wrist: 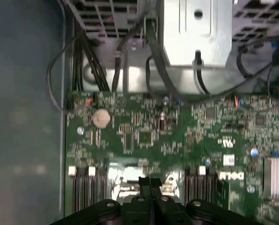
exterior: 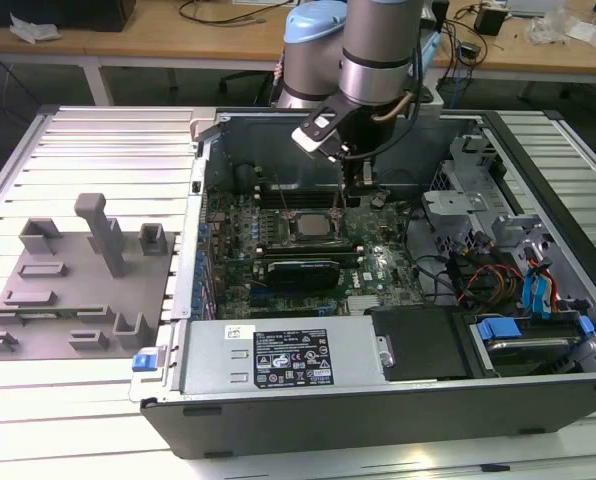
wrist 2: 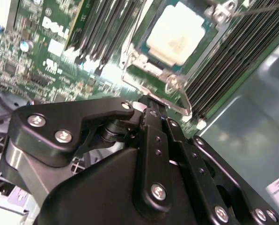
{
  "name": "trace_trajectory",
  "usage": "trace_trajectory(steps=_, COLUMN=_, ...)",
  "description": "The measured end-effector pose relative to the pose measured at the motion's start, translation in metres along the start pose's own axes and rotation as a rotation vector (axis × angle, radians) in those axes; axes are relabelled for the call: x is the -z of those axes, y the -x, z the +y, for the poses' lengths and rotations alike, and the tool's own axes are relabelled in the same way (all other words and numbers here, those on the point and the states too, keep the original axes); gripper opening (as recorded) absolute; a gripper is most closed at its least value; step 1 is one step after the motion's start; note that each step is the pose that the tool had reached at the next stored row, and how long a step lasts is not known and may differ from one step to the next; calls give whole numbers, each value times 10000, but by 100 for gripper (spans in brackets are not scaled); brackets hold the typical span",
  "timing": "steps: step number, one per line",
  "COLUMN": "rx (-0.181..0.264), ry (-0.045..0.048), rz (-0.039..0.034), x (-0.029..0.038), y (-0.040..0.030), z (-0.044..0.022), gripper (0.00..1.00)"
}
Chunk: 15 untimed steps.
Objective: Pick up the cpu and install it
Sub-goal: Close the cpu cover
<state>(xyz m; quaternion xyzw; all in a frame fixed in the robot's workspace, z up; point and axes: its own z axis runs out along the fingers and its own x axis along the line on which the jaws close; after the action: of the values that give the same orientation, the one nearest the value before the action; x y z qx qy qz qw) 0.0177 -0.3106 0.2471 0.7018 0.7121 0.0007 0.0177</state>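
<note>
Exterior view: the gripper (exterior: 352, 186) hangs inside the open computer case (exterior: 378, 420). The cpu (exterior: 313, 226) sits in its socket, just to the exterior view's left of it. Second wrist view: the chip lies flat just beyond the tips. First wrist view: the fingertips (wrist: 145, 185) are pressed together, holding nothing.

This is looking like a robotics lab or electronics workshop: an open computer case (exterior: 378, 420) is lying on a slatted metal tabletop (exterior: 98, 140) beside a grey fixture plate (exterior: 68, 300), a robot arm (exterior: 378, 50) is hanging over the bare motherboard (exterior: 388, 262), and long wooden desks (exterior: 158, 40) behind are carrying loose cables (exterior: 228, 10)
</note>
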Motion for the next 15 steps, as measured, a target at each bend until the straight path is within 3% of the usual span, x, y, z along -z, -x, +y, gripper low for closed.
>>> trace_trajectory(steps=4, rx=-1, ry=0, rz=0, x=0, y=-1, z=-84, gripper=11)
trace_trajectory(steps=7, rx=1, ry=1, rz=-1, x=0, y=-1, z=-90, gripper=11)
trace_trajectory(steps=8, rx=1, ry=-44, rz=4, x=-3, y=-2, z=-90, gripper=11)
trace_trajectory(steps=9, rx=4, ry=-192, rz=4, x=-4, y=-2, z=-91, gripper=11)
trace_trajectory(steps=15, rx=6, ry=-211, rz=6, x=-31, y=-3, z=-117, gripper=11)
